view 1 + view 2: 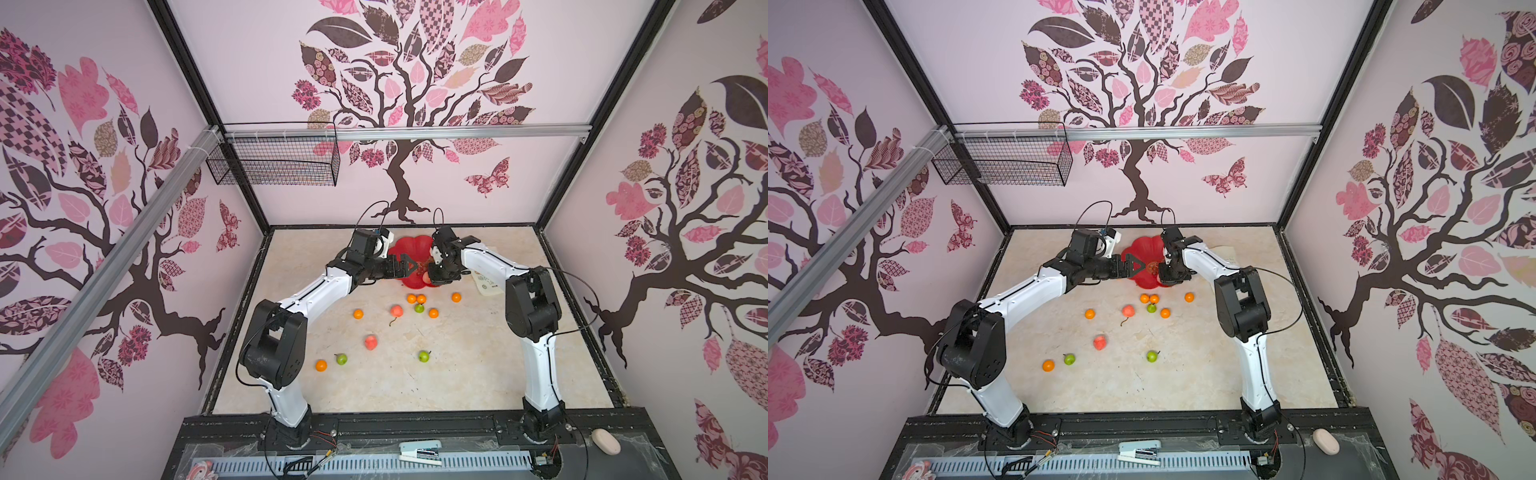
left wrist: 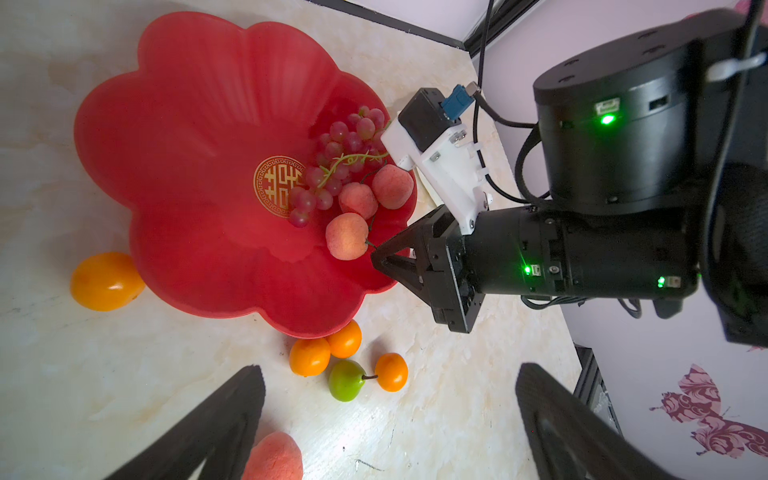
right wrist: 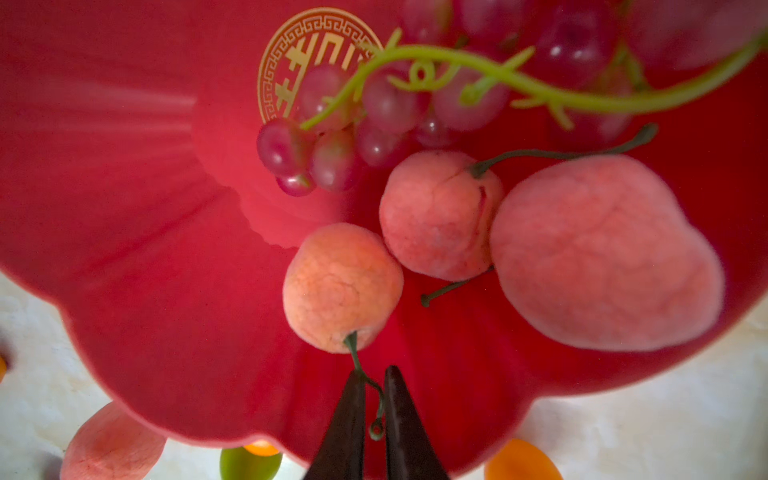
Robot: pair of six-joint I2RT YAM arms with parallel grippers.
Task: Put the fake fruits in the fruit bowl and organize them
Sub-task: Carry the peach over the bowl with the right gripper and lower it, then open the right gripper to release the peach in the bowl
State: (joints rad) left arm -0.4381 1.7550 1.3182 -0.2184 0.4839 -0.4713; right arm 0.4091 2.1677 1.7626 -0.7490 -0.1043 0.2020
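Closest up is the right gripper (image 3: 376,374): its two dark tips stand almost together, with a thin crack between them. One peach (image 3: 343,286) has its green stem lying in that crack (I cannot tell if the stem is pinched or loose). That peach sits inside the fruit bowl (image 2: 187,124), near the rim, beside two more peaches (image 2: 358,199) and the grape bunch (image 2: 336,162). So four fruits are in the red bowl.

The left gripper (image 1: 406,266) is spread wide and holds nothing. It hangs by the bowl's edge.

Lots is left to do. On the table (image 1: 457,382), in a top view, I count six oranges (image 1: 433,313), three green fruits (image 1: 424,356) and two loose peaches (image 1: 370,342). Some lie near the bowl and some lie well apart from it. I think the job is less than half done.
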